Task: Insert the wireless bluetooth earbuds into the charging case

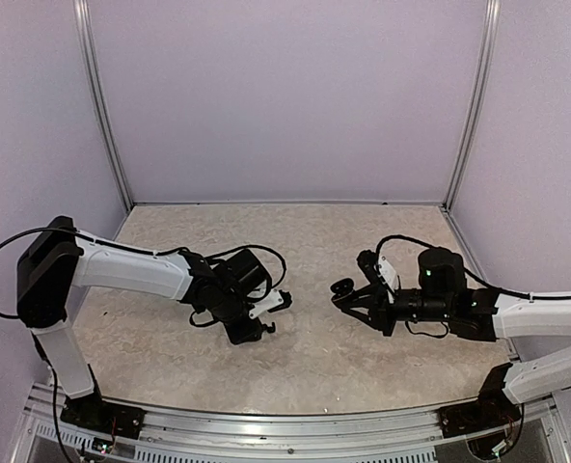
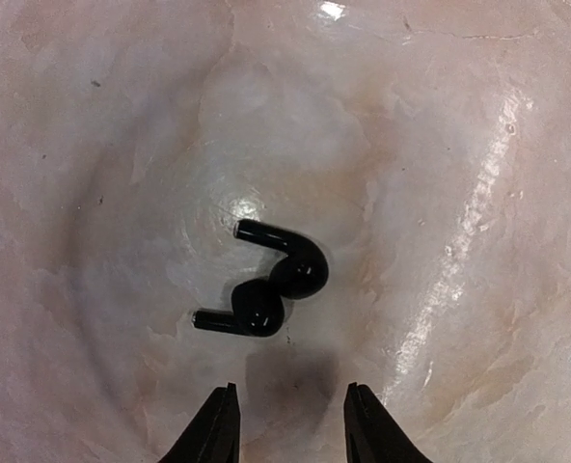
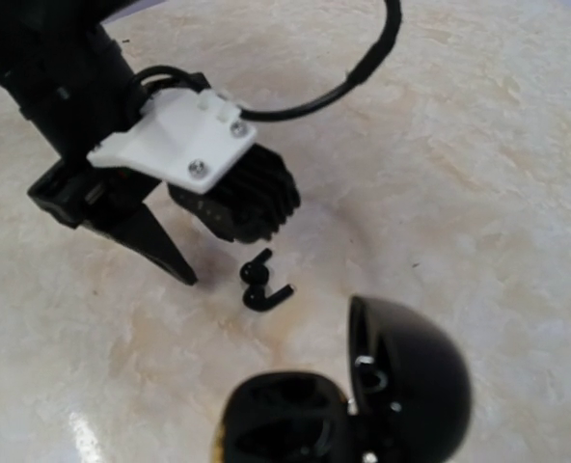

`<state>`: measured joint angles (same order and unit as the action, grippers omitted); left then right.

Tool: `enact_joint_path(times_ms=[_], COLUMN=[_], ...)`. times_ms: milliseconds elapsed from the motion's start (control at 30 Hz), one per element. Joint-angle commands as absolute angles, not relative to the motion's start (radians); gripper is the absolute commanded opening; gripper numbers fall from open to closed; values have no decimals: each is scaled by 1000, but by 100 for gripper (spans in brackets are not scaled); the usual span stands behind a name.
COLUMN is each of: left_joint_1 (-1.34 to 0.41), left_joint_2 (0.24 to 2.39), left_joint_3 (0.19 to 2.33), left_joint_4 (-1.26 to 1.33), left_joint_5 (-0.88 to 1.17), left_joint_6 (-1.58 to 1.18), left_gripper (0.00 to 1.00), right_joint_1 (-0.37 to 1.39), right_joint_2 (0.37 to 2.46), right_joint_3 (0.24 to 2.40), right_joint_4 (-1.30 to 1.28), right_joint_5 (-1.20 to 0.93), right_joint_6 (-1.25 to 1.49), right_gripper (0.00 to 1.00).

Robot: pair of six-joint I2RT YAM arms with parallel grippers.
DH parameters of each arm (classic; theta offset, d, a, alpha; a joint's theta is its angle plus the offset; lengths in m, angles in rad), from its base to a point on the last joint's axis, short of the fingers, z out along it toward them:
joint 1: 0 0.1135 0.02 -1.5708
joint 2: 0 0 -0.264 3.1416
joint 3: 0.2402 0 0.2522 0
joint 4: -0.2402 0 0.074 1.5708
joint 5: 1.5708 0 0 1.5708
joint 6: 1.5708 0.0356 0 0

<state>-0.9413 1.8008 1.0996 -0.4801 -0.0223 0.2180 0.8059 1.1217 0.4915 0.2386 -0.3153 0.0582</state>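
Black plastic fills the bottom of the right wrist view: the charging case [image 3: 295, 420] stands open there, its domed lid [image 3: 411, 371] hinged up to the right and its lower edge cut off by the frame. It covers the place where the right gripper's fingers would show, so it cannot be told whether they clamp the case. From the top camera the right gripper [image 1: 348, 294] is a dark cluster with a rounded black shape at its tip, too small to read. The wells inside the case are dark and blurred, and what they hold cannot be made out.

The left gripper [image 2: 290, 429] shows only its two fingertips [image 2: 218, 429] at the bottom edge of its own camera. They are spread apart with bare table [image 2: 440, 145] between them, holding nothing. Two black earbuds [image 2: 298, 273] lie on the pale marbled table just ahead of that gap, heads touching, one stem pointing up-left and the other left. Both are clear of the fingertips. In the right wrist view the pair lies just beside the left gripper's one visible dark finger [image 3: 160, 246], between it and the case, apart from both. From above the buds are too small to find.
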Motion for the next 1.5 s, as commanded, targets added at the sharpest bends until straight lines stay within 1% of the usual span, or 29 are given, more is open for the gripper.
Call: enact_joint_path(times_ms=[0, 167, 400, 567, 667, 833, 1067, 1467], left_joint_1=[-932, -927, -901, -878, -876, -870, -865, -874], left_joint_2=[1829, 1869, 1922, 1940, 1946, 1965, 2000, 1995], left_joint_3=[1147, 1192, 1242, 1255, 1249, 1262, 1295, 1355], left_joint_4=[-503, -526, -525, -525, -520, -517, -529, -541], left_joint_5=[-6, -55, -56, 25, 74, 104, 102, 3], left_joint_6=[328, 390, 423, 416, 411, 409, 417, 478], left_gripper=[38, 38, 38, 31, 31, 35, 45, 54], right_joint_1=[794, 792, 787, 785, 783, 784, 782, 781], right_joint_2=[1100, 1091, 1058, 1042, 1032, 1028, 1022, 1017], right_joint_3=[482, 476, 454, 444, 438, 436, 434, 433], right_joint_4=[276, 285, 296, 297, 304, 308, 308, 314], right_joint_5=[-331, -333, -338, -337, -340, -343, -348, -351], right_joint_6=[71, 75, 82, 83, 82, 83, 81, 80], right_gripper=[0, 0, 0, 0, 0, 0, 0, 0])
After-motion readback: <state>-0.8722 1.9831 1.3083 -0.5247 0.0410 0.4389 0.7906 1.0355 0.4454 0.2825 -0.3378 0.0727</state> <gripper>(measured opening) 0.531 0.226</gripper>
